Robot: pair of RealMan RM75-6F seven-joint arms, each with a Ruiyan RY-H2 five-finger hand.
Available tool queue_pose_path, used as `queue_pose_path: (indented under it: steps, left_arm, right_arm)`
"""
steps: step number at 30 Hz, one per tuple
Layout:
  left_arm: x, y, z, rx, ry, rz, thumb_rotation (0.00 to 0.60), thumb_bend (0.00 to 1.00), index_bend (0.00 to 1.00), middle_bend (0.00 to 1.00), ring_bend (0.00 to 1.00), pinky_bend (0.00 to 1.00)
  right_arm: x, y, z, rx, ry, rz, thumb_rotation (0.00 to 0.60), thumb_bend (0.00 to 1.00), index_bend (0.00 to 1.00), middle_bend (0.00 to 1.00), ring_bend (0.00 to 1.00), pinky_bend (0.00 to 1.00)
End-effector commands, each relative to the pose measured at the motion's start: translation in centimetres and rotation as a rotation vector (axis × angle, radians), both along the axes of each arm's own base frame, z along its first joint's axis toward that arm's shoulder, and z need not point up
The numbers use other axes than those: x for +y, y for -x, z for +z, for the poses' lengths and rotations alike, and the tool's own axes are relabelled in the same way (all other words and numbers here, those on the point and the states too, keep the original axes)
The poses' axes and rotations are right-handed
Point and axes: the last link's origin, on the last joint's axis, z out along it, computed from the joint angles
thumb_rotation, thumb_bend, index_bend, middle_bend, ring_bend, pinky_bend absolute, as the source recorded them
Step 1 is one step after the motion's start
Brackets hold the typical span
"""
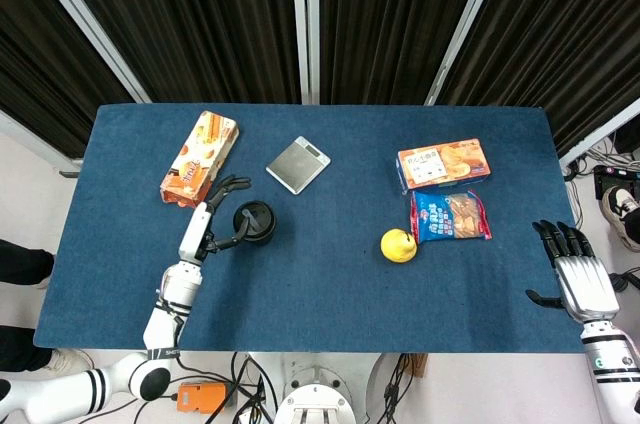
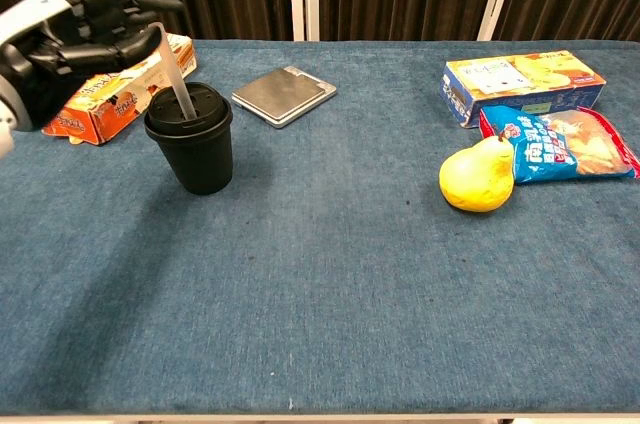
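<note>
While left hand point(image 2: 75, 29) seems loosely pinched on straw point(image 2: 172, 74), push straight down through black lidded cup point(image 2: 190, 138). Avoid tipping. Right hand point(image 1: 580, 279) spread, holding nothing.

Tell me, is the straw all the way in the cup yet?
Mostly. The straw already stands in the lid of the black cup, leaning toward the left hand. That hand is right by the straw's top with fingers spread; I cannot tell whether it touches. Left to do: draw the hand clear. The right hand hangs open off the table's edge.
</note>
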Motion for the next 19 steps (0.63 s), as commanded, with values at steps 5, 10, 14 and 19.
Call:
queue_pose_path:
  steps: [5,10,14,19]
  left_arm:
    - [-0.9,4.9,5.3,0.257,-0.161,0.035,0.600,0.33,0.23,0.15,0.00,0.00]
    - [-3.0,11.5,9.9,0.668,-0.217,0.142,0.600,0.32,0.23,0.16,0.00,0.00]
    - [-5.4,15.8,12.4,1.019,-0.253,0.232,0.600,0.30,0.23,0.16,0.00,0.00]
    - [-8.8,18.7,13.8,1.141,-0.184,0.310,0.600,0.29,0.23,0.16,0.00,0.00]
  right_arm:
    - [-0.3,0.4,1.2,-0.015,0.030,-0.009,0.600,0.19,0.03,0.12,0.00,0.11]
    - [-0.4,0.8,2.2,-0.040,0.067,-0.005,0.600,0.20,0.03,0.12,0.00,0.11]
    - [-0.1,0.8,2.4,-0.056,0.094,0.019,0.600,0.20,0.03,0.12,0.00,0.11]
    - [0.3,0.6,2.3,-0.072,0.113,0.053,0.600,0.20,0.00,0.12,0.00,0.11]
